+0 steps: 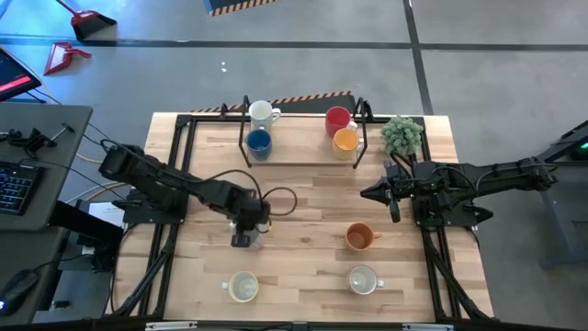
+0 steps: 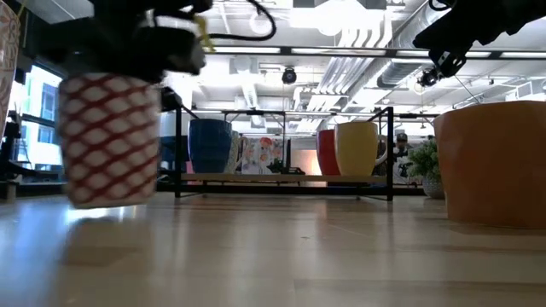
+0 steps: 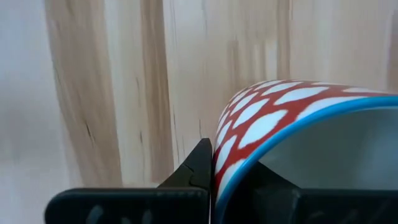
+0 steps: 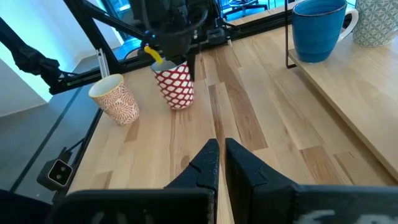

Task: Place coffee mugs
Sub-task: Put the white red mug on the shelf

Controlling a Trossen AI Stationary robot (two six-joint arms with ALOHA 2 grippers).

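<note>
While the left gripper [image 4: 177, 46] pinches the rim of the red-patterned mug [image 4: 175, 85] at mid-table, one finger inside and one outside, the right gripper [image 1: 393, 196] hangs shut and empty near the plant [image 1: 402, 134]. On the rack [image 1: 303, 164] at the far edge stand four mugs: white [image 1: 264, 113], blue [image 1: 259, 142], red [image 1: 337, 119], yellow [image 1: 345, 140]. An orange mug [image 1: 359, 237] lies between the grippers; two pale ones [image 1: 243, 287] [image 1: 363, 279] sit at the near edge. From above, the arm hides the held mug.
</note>
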